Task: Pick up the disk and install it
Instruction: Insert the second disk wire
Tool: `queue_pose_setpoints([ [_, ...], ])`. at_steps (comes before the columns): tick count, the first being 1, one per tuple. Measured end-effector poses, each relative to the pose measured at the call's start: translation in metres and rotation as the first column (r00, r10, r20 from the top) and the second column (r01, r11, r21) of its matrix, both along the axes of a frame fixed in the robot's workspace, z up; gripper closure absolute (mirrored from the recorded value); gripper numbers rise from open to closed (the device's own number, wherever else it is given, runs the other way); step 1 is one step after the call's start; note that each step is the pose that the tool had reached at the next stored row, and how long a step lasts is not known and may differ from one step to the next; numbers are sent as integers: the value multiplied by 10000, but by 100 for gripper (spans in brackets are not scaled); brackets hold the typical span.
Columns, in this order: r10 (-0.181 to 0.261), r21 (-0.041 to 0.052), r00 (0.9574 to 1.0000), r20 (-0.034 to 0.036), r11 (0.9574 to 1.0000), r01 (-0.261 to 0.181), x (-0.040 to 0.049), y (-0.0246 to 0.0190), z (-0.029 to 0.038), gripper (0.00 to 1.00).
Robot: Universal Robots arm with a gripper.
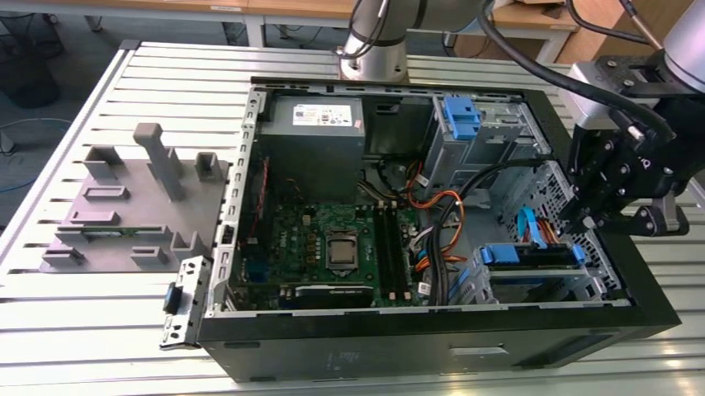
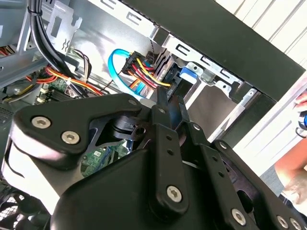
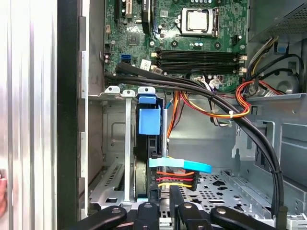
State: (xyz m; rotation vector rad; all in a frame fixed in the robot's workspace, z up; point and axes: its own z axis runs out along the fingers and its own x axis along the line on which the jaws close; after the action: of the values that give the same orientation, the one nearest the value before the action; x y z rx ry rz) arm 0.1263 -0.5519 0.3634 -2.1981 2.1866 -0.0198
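Observation:
The disk (image 1: 531, 254) lies in the drive bay at the front corner of the open computer case (image 1: 441, 334), on the exterior view's right, with its blue carrier showing. In the first wrist view the disk (image 3: 148, 120) stands edge-on in the bay, and a light blue data cable (image 3: 180, 166) and a red-yellow power plug run to its end. My gripper (image 1: 584, 219) hangs just above that cabled end, over the case's right wall. Its fingertips (image 3: 164, 194) are close together with nothing held. In the second wrist view the gripper (image 2: 169, 103) points at the blue carrier (image 2: 184, 74).
A thick black cable bundle (image 3: 216, 103) crosses the case beside the bay. The motherboard (image 1: 330, 239) fills part of the case floor. The power supply (image 1: 317, 115) and a blue latch (image 1: 461, 115) sit at the back. A grey fixture (image 1: 132, 198) stands on the slatted table. A person's hand (image 2: 300, 120) is near the case.

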Motion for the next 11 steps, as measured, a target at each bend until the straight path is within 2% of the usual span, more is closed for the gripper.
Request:
queue_pose_setpoints([
  [3, 0, -4, 10000, -2, 10000, 0, 0, 0, 4, 76],
  [4, 2, -5, 10000, -60, 10000, -2, 1, 0, 4, 76],
  [5, 0, -7, 9998, -206, 10000, 0, 2, 0, 3, 76],
  [7, 0, -4, 9985, -543, 10000, 0, 6, 0, -1, 76],
  [8, 0, -4, 9983, -582, 10000, 0, 6, 0, 0, 76],
  [10, -1, -5, 9983, -591, 10000, 1, 5, 0, 0, 76],
  [11, 0, -4, 9980, -635, 10000, 0, 6, 0, -1, 76],
])
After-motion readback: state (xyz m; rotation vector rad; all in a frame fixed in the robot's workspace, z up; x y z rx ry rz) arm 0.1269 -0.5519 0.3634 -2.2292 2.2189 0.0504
